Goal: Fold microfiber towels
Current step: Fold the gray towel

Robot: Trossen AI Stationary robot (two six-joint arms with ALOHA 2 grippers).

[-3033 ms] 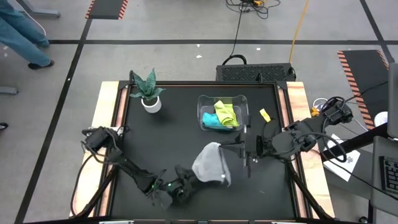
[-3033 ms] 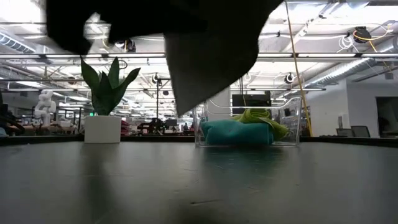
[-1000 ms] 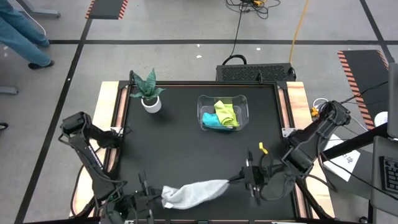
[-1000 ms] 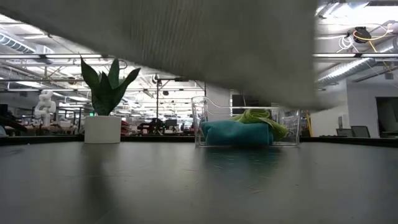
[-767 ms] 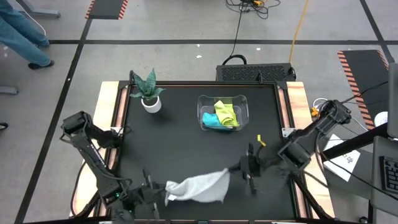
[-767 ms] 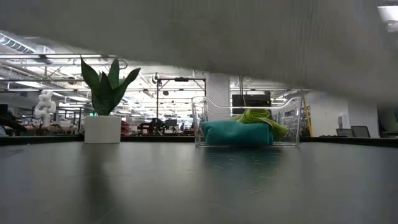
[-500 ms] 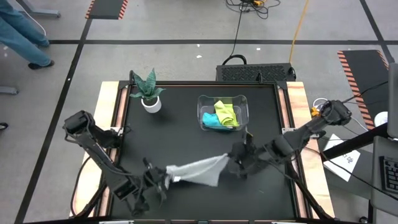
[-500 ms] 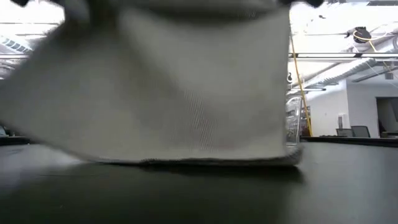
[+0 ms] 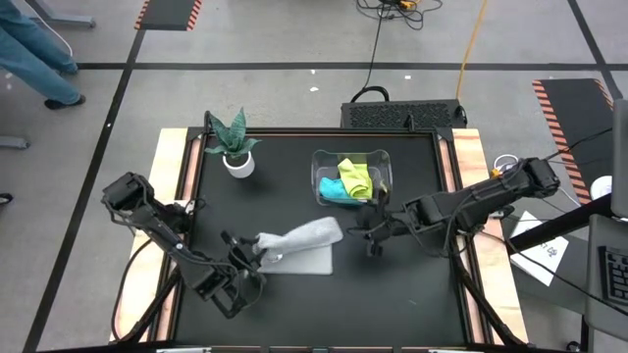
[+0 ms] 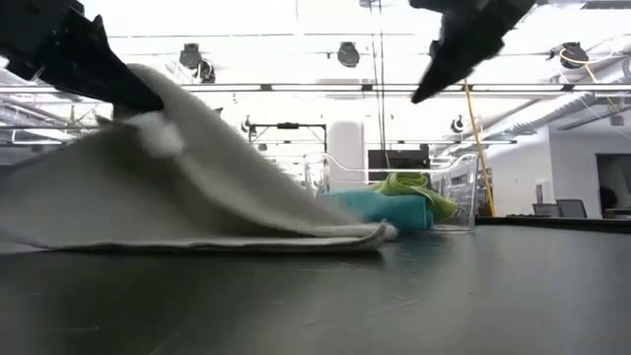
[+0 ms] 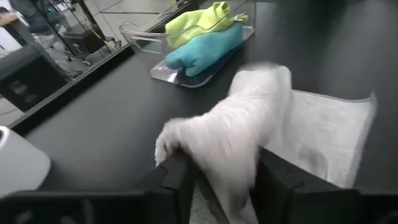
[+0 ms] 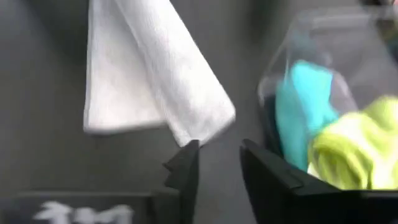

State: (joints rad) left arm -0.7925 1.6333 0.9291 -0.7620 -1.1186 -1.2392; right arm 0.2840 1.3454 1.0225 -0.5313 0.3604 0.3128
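Grey towel lying half-folded on the black table, just in front of the clear bin holding the teal towel and yellow-green towel. Left gripper parted around one grey corner. Right gripper released, empty, between grey towel and bin.

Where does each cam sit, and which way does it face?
High: overhead, straight down on the black table; both arms show.
Low: table height, level across the light grey microfiber towel toward the clear plastic bin; dark arm parts enter from above.
Left wrist: behind the left tool, the grey towel draped between its fingers.
Right wrist: behind the open right tool, just clear of the towel's corner.
Shared: all four show the grey towel and the bin.
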